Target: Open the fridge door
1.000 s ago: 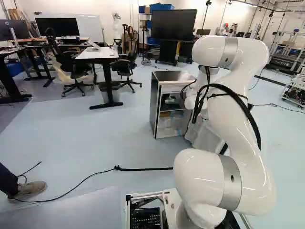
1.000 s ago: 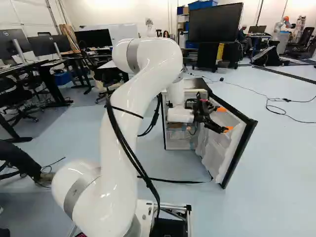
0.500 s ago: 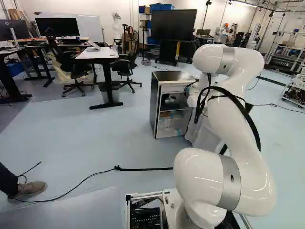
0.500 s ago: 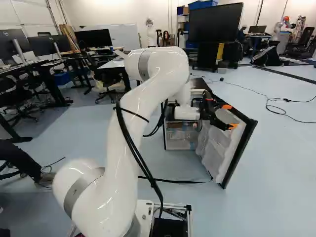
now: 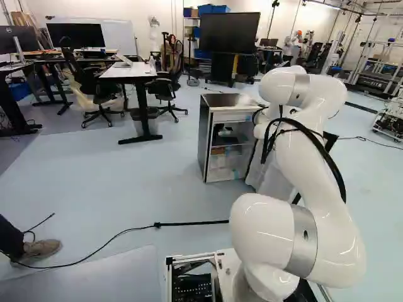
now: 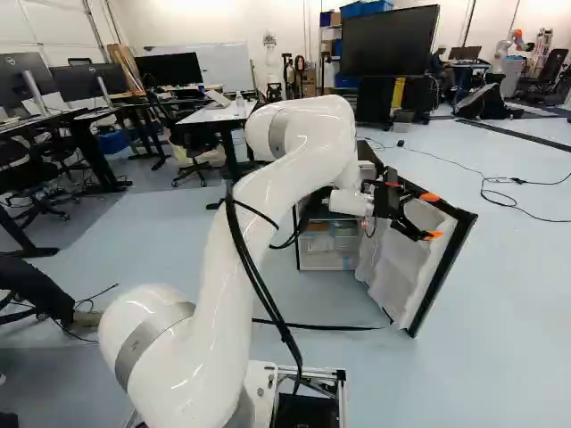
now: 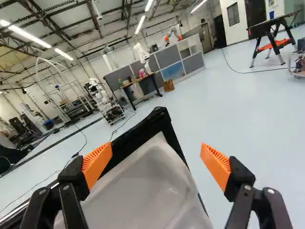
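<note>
Holding its two fingers spread wide, the gripper (image 6: 431, 216) is hovering at the inner side of the fridge door (image 6: 401, 267), its orange pads (image 7: 96, 165) facing each other across a gap. In the wrist view, the door's black corner is showing ahead, between the fingers, with the pale inner lining spreading below it; whether a finger is touching the door, I cannot tell. The door is standing well open, jutting out to the right of the fridge (image 5: 203, 138) in the right base view. The fridge is resting on the floor (image 5: 145, 182), its shelves showing, while the white arm (image 6: 259, 196) is reaching forward to the door.
</note>
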Robot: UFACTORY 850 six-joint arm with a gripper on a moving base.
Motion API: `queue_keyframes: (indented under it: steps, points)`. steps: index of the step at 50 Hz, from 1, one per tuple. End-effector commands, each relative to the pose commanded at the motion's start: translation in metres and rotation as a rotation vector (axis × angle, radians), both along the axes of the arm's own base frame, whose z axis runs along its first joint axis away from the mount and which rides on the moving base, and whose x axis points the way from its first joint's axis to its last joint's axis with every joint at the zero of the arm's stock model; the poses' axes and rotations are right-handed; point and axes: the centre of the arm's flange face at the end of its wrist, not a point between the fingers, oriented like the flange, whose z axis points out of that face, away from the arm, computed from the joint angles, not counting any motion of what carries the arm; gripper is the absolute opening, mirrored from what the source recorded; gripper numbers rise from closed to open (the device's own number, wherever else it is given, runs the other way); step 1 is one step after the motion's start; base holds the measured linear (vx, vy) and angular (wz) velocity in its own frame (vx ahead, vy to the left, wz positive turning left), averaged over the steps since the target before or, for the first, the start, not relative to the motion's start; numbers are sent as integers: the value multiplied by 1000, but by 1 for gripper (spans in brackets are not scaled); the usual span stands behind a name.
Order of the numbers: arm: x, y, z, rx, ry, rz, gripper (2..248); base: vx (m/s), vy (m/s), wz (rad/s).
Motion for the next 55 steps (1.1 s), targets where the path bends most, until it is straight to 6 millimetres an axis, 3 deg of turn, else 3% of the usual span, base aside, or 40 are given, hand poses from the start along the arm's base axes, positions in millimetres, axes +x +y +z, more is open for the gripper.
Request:
queue_keyframes:
  steps: [9,18,55]
  points:
    - [5,-16,-2,-9,-24,-24,247,0,0,0]
    - [4,-17,-2,-9,-23,-26,247,0,0,0]
    - [-40,40,16,-20,136,211,247,0,0,0]
